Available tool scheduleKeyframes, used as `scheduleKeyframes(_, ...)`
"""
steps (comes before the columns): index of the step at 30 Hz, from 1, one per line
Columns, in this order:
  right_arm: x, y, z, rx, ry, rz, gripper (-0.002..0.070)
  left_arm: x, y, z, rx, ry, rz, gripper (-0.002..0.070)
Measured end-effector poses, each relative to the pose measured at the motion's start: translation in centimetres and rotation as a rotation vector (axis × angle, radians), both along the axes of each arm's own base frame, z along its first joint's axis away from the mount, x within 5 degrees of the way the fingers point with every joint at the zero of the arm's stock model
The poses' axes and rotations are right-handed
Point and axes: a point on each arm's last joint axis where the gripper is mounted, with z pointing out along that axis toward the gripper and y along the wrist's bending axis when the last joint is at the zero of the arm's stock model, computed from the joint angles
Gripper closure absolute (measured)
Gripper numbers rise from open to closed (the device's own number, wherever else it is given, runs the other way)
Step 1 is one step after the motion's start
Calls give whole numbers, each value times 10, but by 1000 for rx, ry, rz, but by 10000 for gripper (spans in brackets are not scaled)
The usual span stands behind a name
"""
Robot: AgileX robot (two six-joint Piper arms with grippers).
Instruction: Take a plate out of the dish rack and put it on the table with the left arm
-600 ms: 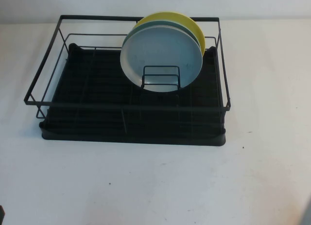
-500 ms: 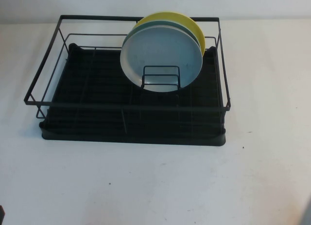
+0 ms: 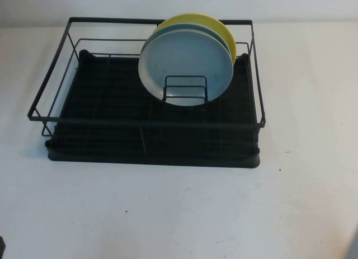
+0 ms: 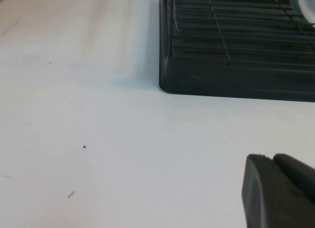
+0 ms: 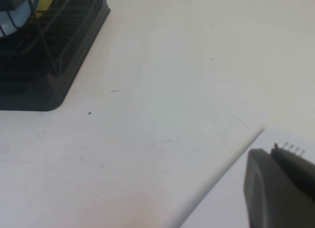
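The pale grey-blue plate (image 3: 184, 55) stands upright in a small wire holder in the black dish rack (image 3: 112, 102), on the white table (image 3: 179, 208). A teal plate (image 3: 225, 39) and a yellow plate (image 3: 196, 19) stand behind it. My left gripper (image 4: 272, 159) is shut and empty, low over the table near the rack's front left corner (image 4: 197, 80); only a sliver of the left gripper shows in the high view (image 3: 1, 248). My right gripper (image 5: 272, 151) is shut and empty near the table's front right. The plate (image 5: 12, 18) shows in the right wrist view.
The rack's left half holds nothing. Bare table lies in front of the rack and on both sides. The edge (image 5: 221, 174) of a flat white object runs diagonally beside my right gripper. A few dark specks (image 3: 126, 211) dot the table.
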Motion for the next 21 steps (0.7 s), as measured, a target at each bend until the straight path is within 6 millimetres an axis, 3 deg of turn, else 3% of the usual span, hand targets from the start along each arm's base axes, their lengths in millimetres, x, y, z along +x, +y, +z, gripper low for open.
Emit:
scheduleKeyframes(14,0,0,0,0,0,0,696,0,0,1,-13,-6,0,679)
scheduleKeyframes(16,0,0,0,0,0,0,696,1,-2,3,-127,-22,6,679)
scheduleKeyframes(21,0,0,0,0,0,0,696,2,-7,16,-728,-65,56,679)
